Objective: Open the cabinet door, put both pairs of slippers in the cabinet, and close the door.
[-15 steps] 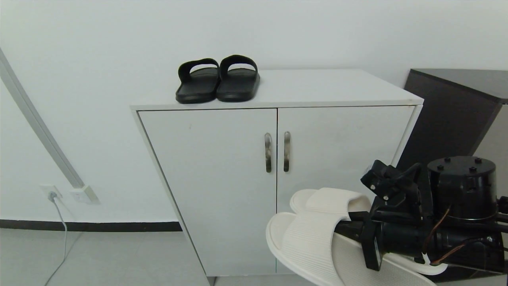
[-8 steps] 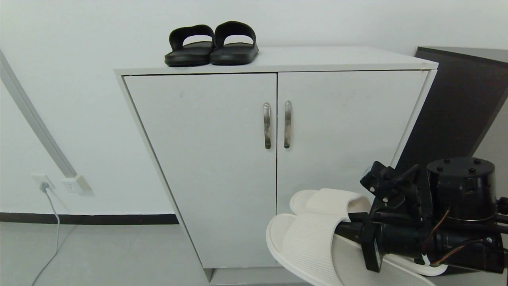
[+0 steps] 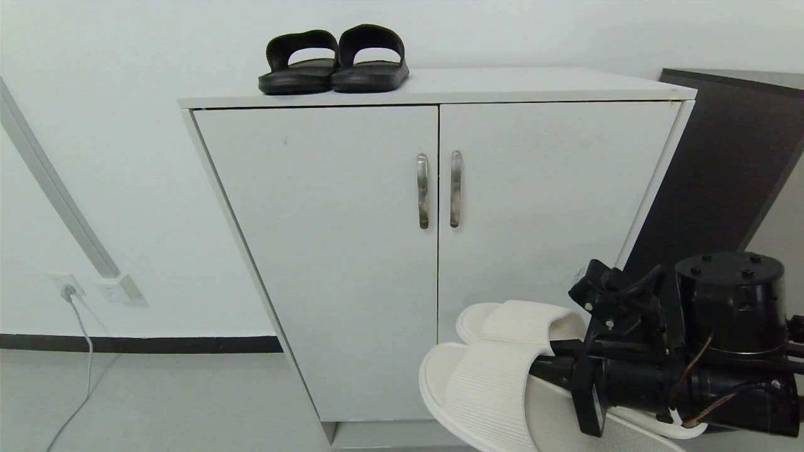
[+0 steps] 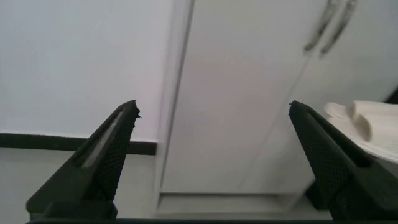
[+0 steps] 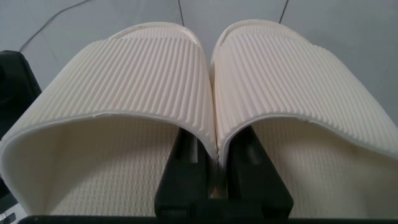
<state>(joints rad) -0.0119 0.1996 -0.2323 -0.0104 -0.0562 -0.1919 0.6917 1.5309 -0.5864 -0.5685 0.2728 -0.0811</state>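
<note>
A white two-door cabinet [image 3: 352, 251] stands against the wall with both doors shut, its two metal handles [image 3: 438, 189] side by side at the middle. A pair of black slippers [image 3: 334, 59] sits on its top at the left. My right gripper [image 3: 553, 370] is low in front of the right door, shut on the inner straps of a pair of white slippers [image 3: 496, 376], which it holds side by side [image 5: 211, 112]. My left gripper [image 4: 211, 124] is open, with nothing between its fingers, facing the cabinet's left door [image 4: 242, 93].
A dark cabinet [image 3: 722, 169] stands close to the right of the white one. On the wall at the left are a slanted grey conduit [image 3: 56, 194], a socket [image 3: 66, 290] and a cable down to the grey floor [image 3: 157, 402].
The head camera has moved lower and closer, so the cabinet looks larger and its top nearly edge-on. The right gripper still holds the white slippers in the same place.
</note>
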